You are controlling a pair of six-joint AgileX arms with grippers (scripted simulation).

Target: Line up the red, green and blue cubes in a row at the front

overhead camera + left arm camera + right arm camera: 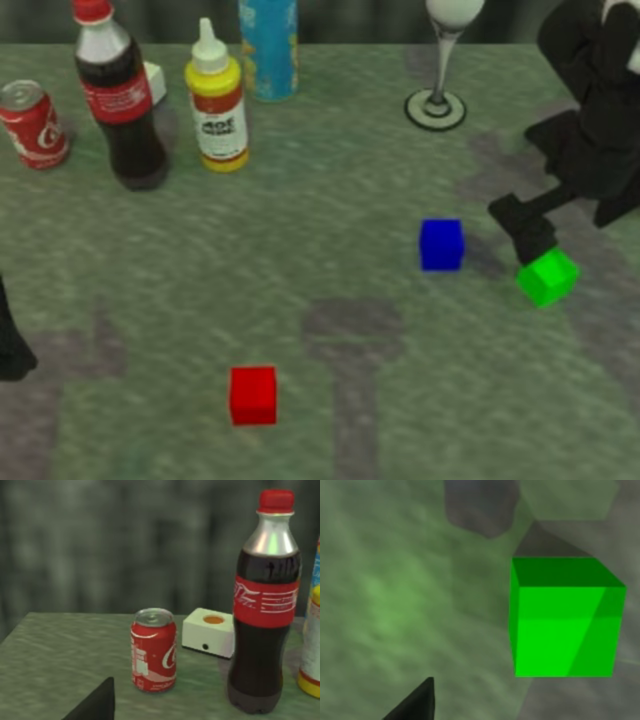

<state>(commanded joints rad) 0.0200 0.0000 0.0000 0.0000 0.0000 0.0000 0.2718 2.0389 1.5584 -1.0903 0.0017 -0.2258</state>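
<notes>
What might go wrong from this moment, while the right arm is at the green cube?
1. The right pincer sits at one edge of the glossy green cube, not centred over it, so a grasp may slip or push the cube away.
2. The glossy blue cube lies close beside; a sweep toward the glossy red cube could knock it.
3. The stemmed wine glass stands near the right arm and might tip.

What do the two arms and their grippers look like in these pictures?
Both arms are mostly matte black, with a light section near the upper part of the right arm and no markings, cables or coloured parts visible. The right arm is bulky and blocky, built of angular segments, narrowing to the right gripper with short squared fingers. Of the left arm only a dark rounded edge shows at the table's left side. Each wrist view shows one black pointed finger tip.
</notes>
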